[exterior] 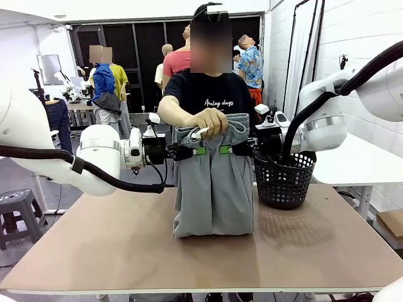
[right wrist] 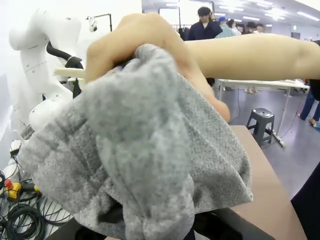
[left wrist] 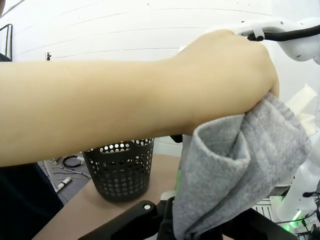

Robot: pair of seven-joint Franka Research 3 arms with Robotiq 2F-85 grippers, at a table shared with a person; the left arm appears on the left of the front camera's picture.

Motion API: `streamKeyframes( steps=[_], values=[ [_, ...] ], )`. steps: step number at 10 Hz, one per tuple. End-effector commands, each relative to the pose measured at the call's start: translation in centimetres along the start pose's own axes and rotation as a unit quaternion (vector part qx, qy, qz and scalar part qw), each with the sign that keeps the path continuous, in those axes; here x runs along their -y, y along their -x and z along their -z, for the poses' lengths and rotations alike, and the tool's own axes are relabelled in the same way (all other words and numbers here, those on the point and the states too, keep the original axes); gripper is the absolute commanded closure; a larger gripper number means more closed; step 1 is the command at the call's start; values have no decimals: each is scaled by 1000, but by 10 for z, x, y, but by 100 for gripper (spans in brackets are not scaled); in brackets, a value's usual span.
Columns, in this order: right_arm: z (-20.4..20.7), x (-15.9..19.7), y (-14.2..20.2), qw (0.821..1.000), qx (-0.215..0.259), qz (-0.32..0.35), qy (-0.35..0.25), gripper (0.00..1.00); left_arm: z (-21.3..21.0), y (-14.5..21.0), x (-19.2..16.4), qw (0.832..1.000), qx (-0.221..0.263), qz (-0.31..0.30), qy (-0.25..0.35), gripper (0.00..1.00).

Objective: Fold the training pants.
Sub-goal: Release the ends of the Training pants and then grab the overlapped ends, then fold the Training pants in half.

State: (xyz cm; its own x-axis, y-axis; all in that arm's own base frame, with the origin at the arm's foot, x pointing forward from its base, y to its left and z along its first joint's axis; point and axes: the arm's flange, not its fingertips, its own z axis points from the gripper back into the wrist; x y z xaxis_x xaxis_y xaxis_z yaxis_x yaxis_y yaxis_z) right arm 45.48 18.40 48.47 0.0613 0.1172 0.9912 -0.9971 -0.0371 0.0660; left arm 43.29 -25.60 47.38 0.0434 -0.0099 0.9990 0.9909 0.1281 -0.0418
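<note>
The light grey training pants (exterior: 213,182) hang upright over the table, their lower end bunched on the tabletop. A person's hand (exterior: 211,121) grips the gathered waistband at the top middle. My left gripper (exterior: 198,151) is shut on the pants' front, just left of the middle, just below the waistband. From the other side my right gripper (exterior: 225,150) is shut on the front, just right of the middle, at the same height. In the left wrist view the grey cloth (left wrist: 240,165) bunches over my fingers, with the person's forearm (left wrist: 100,110) across the frame. The right wrist view has the cloth (right wrist: 140,165) covering my fingers under the person's hand (right wrist: 145,45).
A black mesh basket (exterior: 284,179) stands on the table right of the pants, close under my right arm. The brown tabletop (exterior: 113,245) has free room in front and to the left. A grey stool (exterior: 19,207) stands off the table's left.
</note>
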Motion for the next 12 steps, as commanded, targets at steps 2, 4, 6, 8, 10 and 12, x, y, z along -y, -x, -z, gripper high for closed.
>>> streamKeyframes(
  steps=[2,4,6,8,10,12],
  values=[
    [-2,-4,3,1000,11,2,0,100,1,0,1,1000,-4,-1,-1,100],
    [-2,-4,3,1000,11,2,0,100,1,0,1,1000,-4,-1,-1,100],
    [-2,-4,3,1000,11,2,0,100,1,0,1,1000,-4,-1,-1,100],
    [-2,-4,3,1000,11,2,0,100,1,0,1,1000,-4,-1,-1,100],
    [-2,-4,3,1000,11,2,0,100,1,0,1,1000,-4,-1,-1,100],
    [-2,-4,3,1000,11,2,0,100,1,0,1,1000,-4,-1,-1,100]
  ],
)
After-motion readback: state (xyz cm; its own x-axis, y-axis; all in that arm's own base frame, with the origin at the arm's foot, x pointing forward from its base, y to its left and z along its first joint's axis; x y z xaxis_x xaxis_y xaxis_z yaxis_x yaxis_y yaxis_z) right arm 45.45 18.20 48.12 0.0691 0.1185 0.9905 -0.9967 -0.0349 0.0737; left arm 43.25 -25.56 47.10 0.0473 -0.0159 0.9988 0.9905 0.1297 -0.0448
